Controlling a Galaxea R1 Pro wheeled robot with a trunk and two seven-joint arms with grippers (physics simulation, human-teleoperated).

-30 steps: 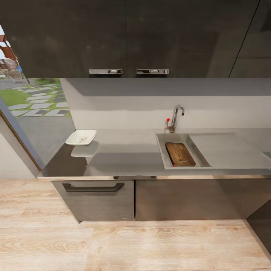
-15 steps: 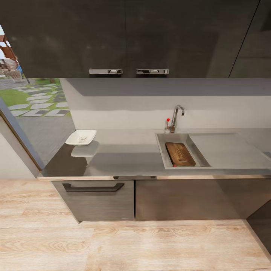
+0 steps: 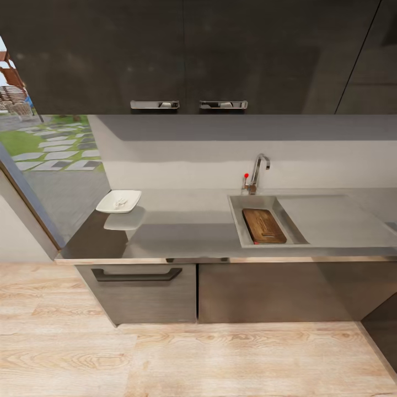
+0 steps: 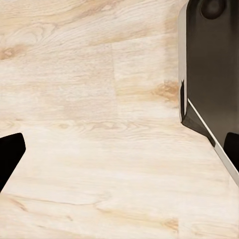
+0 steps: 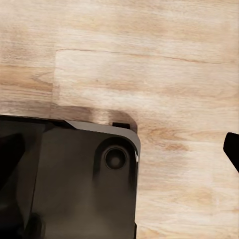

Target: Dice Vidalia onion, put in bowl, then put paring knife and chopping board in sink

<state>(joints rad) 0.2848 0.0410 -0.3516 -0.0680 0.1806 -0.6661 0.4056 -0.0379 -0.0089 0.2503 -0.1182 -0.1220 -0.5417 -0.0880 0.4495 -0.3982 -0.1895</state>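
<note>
Left gripper (image 4: pixel 119 149) jaws spread wide, gripping nothing, above the wooden floor (image 4: pixel 89 74); the right gripper's jaws cannot be judged. On the tabletop (image 3: pixel 187 223), the chopping board (image 3: pixel 263 225) lies in the sink (image 3: pixel 236 220); the bowl (image 3: pixel 119 201) sits well apart, holding diced onion (image 3: pixel 118 203).

Across the three head views nothing has shifted. The chopping board (image 3: pixel 264 225) lies in the sink (image 3: pixel 237 220) exactly where it lay a second ago, the bowl (image 3: pixel 119 201) keeps its place well left of the sink, and the camera has not moved.
</note>
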